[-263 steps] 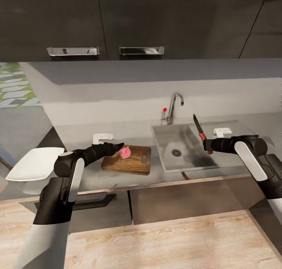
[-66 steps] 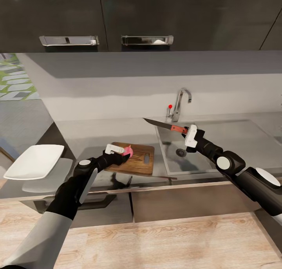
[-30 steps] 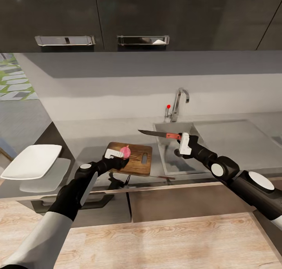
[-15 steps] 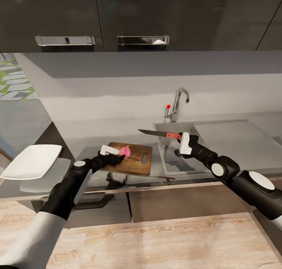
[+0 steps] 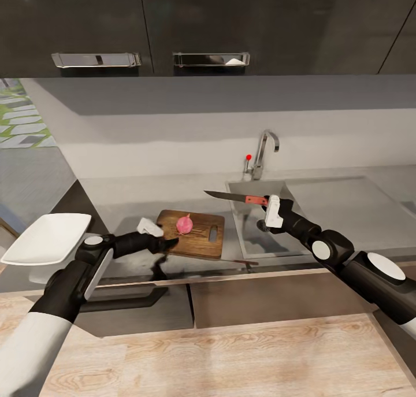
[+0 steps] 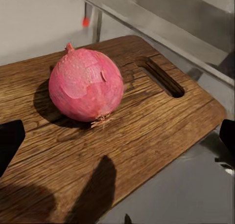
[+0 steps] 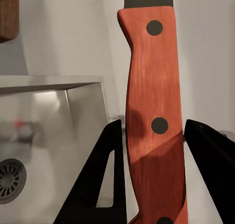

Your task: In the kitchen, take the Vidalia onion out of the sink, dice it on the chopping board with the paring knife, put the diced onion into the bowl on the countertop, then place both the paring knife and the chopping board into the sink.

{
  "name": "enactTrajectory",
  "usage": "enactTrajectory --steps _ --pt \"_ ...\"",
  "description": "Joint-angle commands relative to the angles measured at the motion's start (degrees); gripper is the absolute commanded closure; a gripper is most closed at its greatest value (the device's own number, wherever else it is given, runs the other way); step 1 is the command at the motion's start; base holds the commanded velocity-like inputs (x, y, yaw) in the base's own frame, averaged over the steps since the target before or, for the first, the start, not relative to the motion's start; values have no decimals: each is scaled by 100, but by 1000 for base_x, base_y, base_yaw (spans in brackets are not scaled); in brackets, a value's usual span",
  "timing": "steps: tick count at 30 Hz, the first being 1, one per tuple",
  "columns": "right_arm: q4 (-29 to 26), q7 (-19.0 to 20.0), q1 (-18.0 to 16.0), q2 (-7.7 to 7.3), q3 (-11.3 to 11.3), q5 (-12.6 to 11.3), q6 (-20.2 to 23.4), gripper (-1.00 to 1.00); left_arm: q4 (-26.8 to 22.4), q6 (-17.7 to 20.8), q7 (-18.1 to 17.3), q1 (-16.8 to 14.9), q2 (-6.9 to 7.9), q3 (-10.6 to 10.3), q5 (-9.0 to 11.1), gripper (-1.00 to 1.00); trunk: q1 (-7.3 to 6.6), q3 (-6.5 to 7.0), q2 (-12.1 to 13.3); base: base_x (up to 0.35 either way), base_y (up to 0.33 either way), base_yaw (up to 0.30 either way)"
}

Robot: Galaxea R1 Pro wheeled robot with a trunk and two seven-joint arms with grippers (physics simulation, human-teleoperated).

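Observation:
The pink Vidalia onion (image 5: 184,224) (image 6: 86,84) rests whole on the brown chopping board (image 5: 199,244) (image 6: 147,131), left of the sink (image 5: 249,242). My left gripper (image 5: 171,244) (image 6: 118,138) is open at the board's near left corner, its fingertips apart and clear of the onion. My right gripper (image 5: 267,207) (image 7: 156,177) is shut on the paring knife (image 5: 234,198), clamping the reddish handle (image 7: 152,111). The blade points left, level, above the sink's left rim. The white bowl (image 5: 47,236) sits at the far left end of the countertop (image 5: 127,203).
A curved chrome faucet (image 5: 263,151) with a red knob stands behind the sink. The drain (image 7: 7,181) shows in the basin. Dark wall cabinets with steel handles (image 5: 211,59) hang overhead. Wooden floor lies in front of the dark cabinet fronts.
My left gripper has let go of the onion and drawn back to the left. The onion stays on the board. The right arm holds the knife still.

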Motion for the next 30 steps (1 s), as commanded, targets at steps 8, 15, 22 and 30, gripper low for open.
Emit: enactTrajectory --steps 8,15,22,30 --pt "-11 28 -9 -8 7 54 35 100 -12 -559 -133 -6 0 -41 43 -100 4 -11 -12 0 0 0" --pt "-12 28 -9 -6 12 54 35 100 -45 -595 -118 -6 -6 -8 47 -100 4 -11 -12 0 0 0" --pt "-11 28 -9 -10 21 54 35 100 -47 -726 -172 -6 4 23 66 -100 4 -11 -12 0 0 0" --pt "-11 28 -10 -7 21 54 35 100 -20 -1354 -228 -6 18 22 74 -100 4 -11 -12 17 0 0"
